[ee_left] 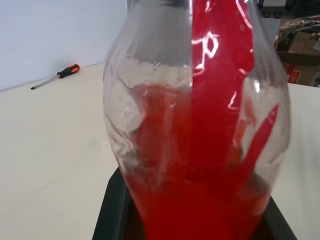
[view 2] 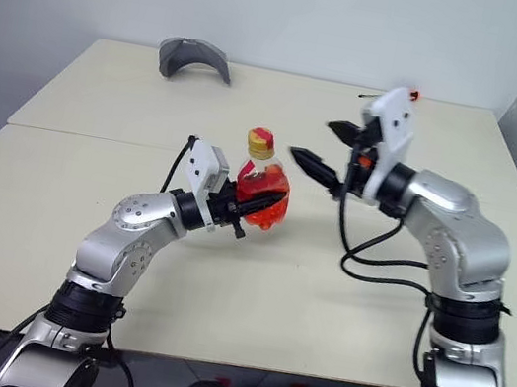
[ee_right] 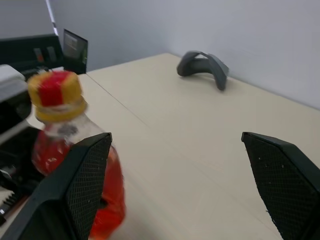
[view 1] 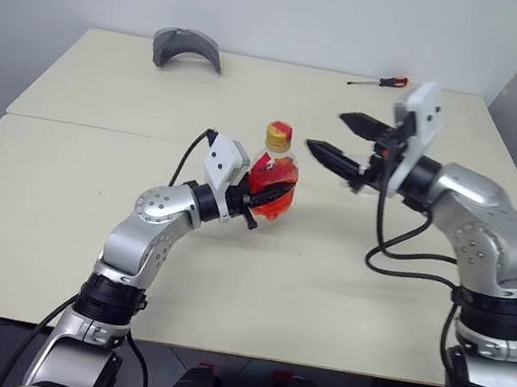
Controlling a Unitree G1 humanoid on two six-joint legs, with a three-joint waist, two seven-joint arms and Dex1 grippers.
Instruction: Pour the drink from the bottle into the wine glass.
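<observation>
A small clear bottle (view 1: 274,178) holding the red drink (ee_left: 200,200) stands upright above the middle of the table, its yellow-and-red cap (view 1: 279,137) still on. My left gripper (view 1: 265,201) is shut on the bottle's bulbous lower body from the left. My right gripper (view 1: 328,133) hangs open a little to the right of the cap, at about the cap's height and apart from it, fingers pointing left toward the bottle. The right wrist view shows the cap (ee_right: 55,95) just beside one finger (ee_right: 87,180). The wine glass is mostly hidden behind my right gripper's fingers.
A grey curved object (view 1: 188,47) lies at the table's far edge on the left. An orange-handled screwdriver (view 1: 379,81) lies at the far edge on the right. A seam (view 1: 100,128) runs across the beige table.
</observation>
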